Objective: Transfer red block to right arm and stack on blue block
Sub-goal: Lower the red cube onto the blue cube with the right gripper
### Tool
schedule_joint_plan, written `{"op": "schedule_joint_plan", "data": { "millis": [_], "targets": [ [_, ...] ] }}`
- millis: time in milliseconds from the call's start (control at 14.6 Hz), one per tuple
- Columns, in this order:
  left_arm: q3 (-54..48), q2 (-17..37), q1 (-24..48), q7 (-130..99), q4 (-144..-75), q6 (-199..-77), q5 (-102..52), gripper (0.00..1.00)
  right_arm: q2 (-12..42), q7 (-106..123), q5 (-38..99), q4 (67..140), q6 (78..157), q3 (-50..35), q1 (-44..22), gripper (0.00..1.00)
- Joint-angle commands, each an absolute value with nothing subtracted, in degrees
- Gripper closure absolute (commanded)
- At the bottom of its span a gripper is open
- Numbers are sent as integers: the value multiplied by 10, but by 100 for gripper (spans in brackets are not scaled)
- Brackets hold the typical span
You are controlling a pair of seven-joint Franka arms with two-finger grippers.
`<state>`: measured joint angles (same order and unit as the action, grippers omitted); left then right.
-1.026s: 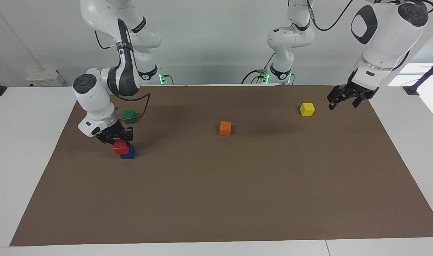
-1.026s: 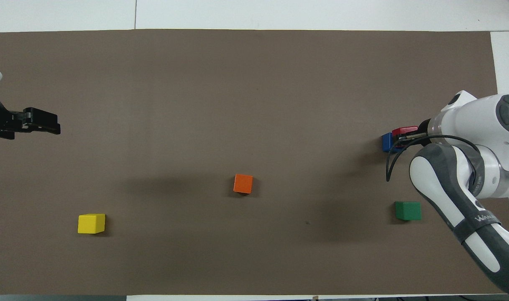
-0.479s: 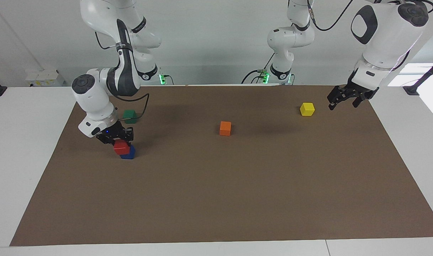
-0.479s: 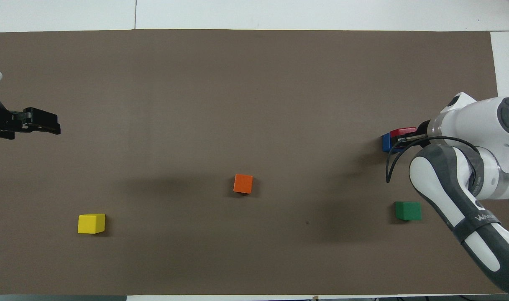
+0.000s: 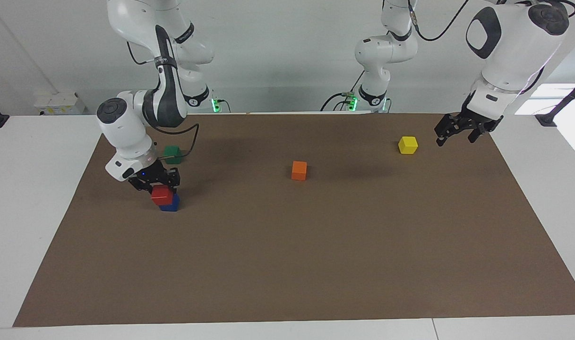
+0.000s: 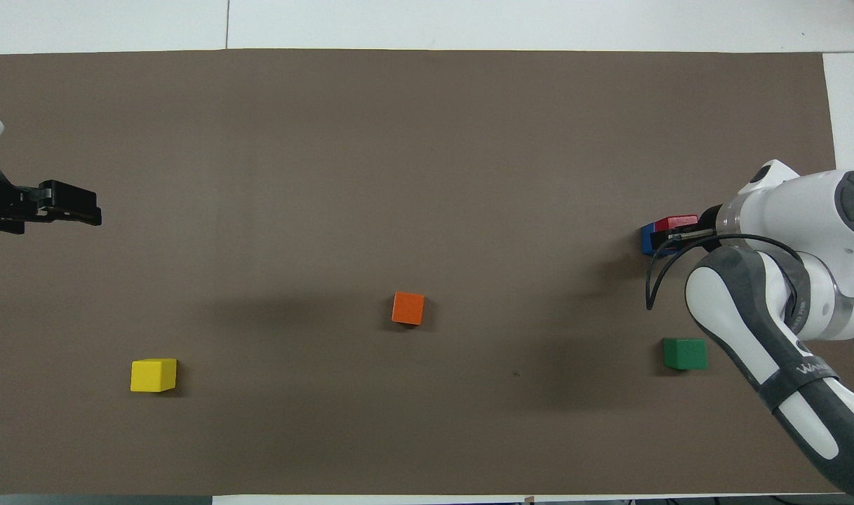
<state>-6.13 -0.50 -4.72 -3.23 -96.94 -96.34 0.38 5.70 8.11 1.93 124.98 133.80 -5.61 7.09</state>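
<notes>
The red block (image 5: 162, 195) rests on the blue block (image 5: 171, 204) toward the right arm's end of the brown mat, shifted a little off centre. My right gripper (image 5: 158, 188) comes down from above and is letting go of the red block. In the overhead view the right gripper (image 6: 671, 236) hides part of the red block (image 6: 677, 222) and the blue block (image 6: 648, 238). My left gripper (image 5: 455, 140) hangs open and empty over the mat's edge at the left arm's end, beside the yellow cube, and it also shows in the overhead view (image 6: 90, 214).
A green cube (image 5: 172, 154) lies nearer to the robots than the stack. An orange cube (image 5: 299, 170) lies mid-mat. A yellow cube (image 5: 407, 145) lies toward the left arm's end. The brown mat (image 5: 315, 264) covers the white table.
The right arm's wrist has shifted slightly, and the red block has edged a little with it on top of the blue block. The left arm has not moved.
</notes>
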Motion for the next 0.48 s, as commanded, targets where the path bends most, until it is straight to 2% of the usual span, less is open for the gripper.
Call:
{"op": "schedule_joint_plan", "data": {
  "millis": [0,205,410],
  "targets": [
    [-56,-10,-42,-30,-967,-953,8,0,45,96,35,1259,1346,-61,77,0],
    [-56,-10,-42,-30,-967,-953,8,0,41,97,35,1228,1313,-60,76,0],
    [-56,-10,-42,-30,-967,-953,8,0,40,100,33,1140,1220,-60,76,0]
  ]
}}
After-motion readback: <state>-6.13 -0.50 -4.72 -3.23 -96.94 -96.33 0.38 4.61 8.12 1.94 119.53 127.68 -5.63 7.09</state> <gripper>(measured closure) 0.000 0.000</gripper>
